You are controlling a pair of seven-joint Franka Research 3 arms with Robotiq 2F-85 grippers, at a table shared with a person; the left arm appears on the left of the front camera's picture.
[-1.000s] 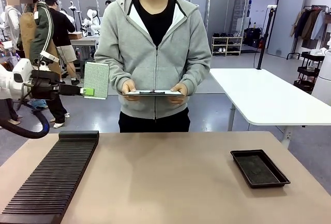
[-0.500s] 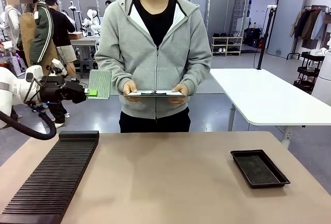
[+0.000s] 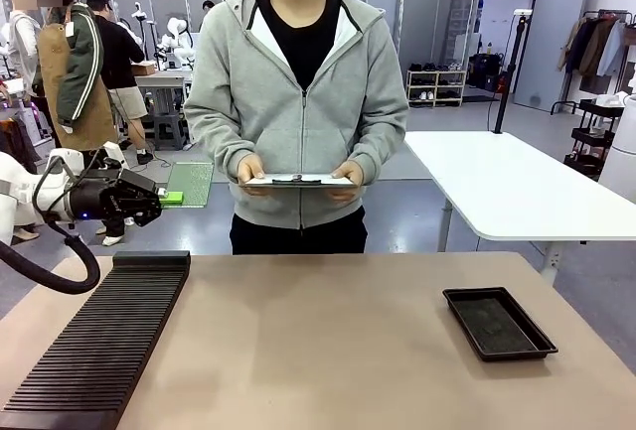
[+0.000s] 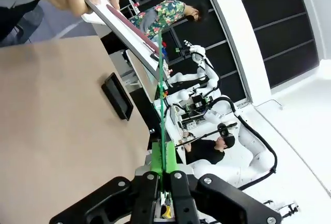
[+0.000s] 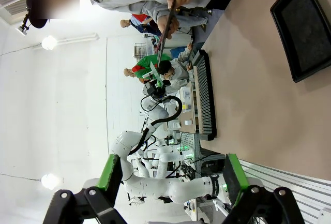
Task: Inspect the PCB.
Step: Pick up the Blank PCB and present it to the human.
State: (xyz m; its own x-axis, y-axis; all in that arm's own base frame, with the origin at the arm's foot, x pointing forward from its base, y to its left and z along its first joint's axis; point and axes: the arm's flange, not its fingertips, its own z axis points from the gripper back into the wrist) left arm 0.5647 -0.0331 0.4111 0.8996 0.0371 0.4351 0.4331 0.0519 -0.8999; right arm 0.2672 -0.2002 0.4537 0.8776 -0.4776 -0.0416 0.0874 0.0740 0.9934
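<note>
The PCB [image 3: 191,182] is a thin green board held in the air at the left, above the far table edge and tilted partway back. My left gripper [image 3: 165,198] is shut on its near edge. In the left wrist view the PCB [image 4: 161,100] shows edge-on as a thin green line rising from the shut left gripper [image 4: 164,175]. Just right of the board, a person holds a white clipboard [image 3: 296,180] in both hands. In the right wrist view my right gripper [image 5: 170,177] stands open with nothing between its green pads [image 5: 109,172].
A shallow black tray [image 3: 499,323] lies at the right of the tan table [image 3: 328,351]. A long black slotted rack [image 3: 99,341] runs along the left side. The person stands at the far edge. A white table [image 3: 507,187] is behind on the right.
My left gripper has dropped lower and turned. The PCB has gone from upright, face toward the camera, to tilted about halfway back. The person and clipboard have stayed put.
</note>
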